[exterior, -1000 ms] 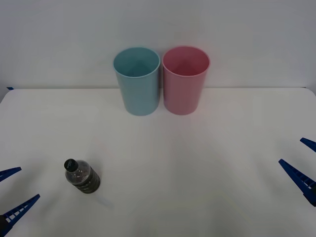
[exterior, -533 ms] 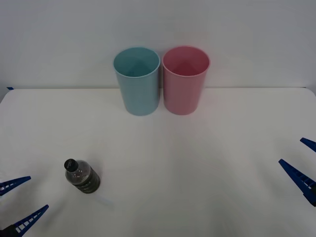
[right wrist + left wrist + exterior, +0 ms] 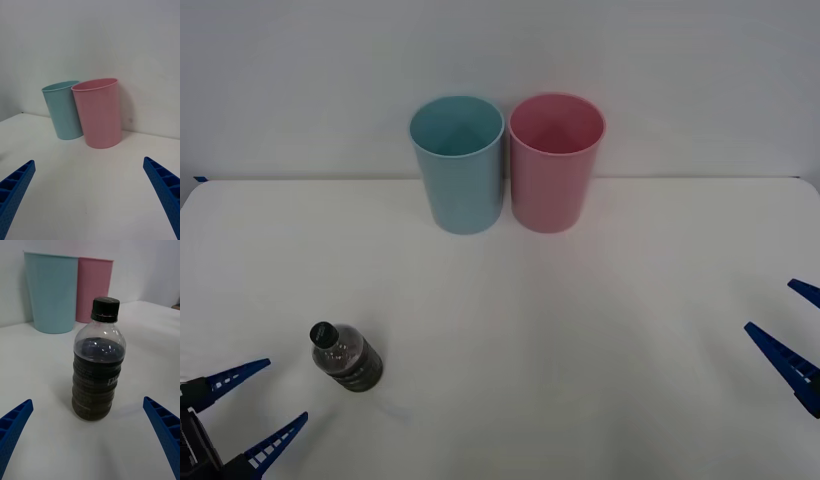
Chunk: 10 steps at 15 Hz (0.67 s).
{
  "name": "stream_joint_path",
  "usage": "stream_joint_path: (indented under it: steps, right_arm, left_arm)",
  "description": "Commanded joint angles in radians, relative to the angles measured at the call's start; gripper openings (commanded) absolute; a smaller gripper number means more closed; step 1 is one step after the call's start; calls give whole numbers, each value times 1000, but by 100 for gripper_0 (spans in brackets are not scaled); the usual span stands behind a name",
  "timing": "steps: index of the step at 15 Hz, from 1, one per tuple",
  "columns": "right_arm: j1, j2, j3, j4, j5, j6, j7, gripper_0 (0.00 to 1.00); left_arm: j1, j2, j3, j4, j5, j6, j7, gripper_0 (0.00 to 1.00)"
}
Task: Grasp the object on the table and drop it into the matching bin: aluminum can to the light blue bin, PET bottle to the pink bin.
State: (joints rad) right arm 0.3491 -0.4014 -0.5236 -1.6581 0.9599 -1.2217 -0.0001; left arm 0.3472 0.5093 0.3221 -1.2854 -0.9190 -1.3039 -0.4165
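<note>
Over the last second the left gripper [image 3: 252, 408], with its blue ribbed fingers, has moved inward from the near left corner of the wide white table [image 3: 580, 330] and now stands closer to the small clear plastic bottle with a black cap and a dark brownish lower body [image 3: 346, 358]. The bottle itself has not moved; it stands upright on the table, on the robot's left side and well apart from the two bins at the far edge. This change means, in my judgement, that the approach step is in progress and the grasp is not yet made.

The left gripper is spread wide, with nothing between its fingers. In the front view it is just beside the bottle, on the near left of it, and does not touch it. In the left wrist view the bottle [image 3: 98, 363] stands centred between the two fingers and ahead of them, so the gripper seems well aimed and needs only to advance before it closes.

The right gripper [image 3: 791, 330] waits at the right edge of the table, also spread apart and empty, and it has kept its place.

The tall pink plastic cup-shaped bin [image 3: 556, 165] stands at the far middle of the table, just beside the tall light blue plastic bin of the same shape [image 3: 458, 165], which is on its left. Because the object is a PET bottle, the pink bin is where it should go.
</note>
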Motion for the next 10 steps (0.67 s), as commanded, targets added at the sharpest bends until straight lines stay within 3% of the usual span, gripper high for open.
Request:
stream_joint_path:
  steps: [1,10]
  right_arm:
    - [0,0,0,0,0,0,0,100]
    - [0,0,0,0,0,0,0,100]
  left_arm:
    - [-17,-41,-1,0,-29,12,-19,100]
    - [-89,-163,-1,0,-132,60,-54,100]
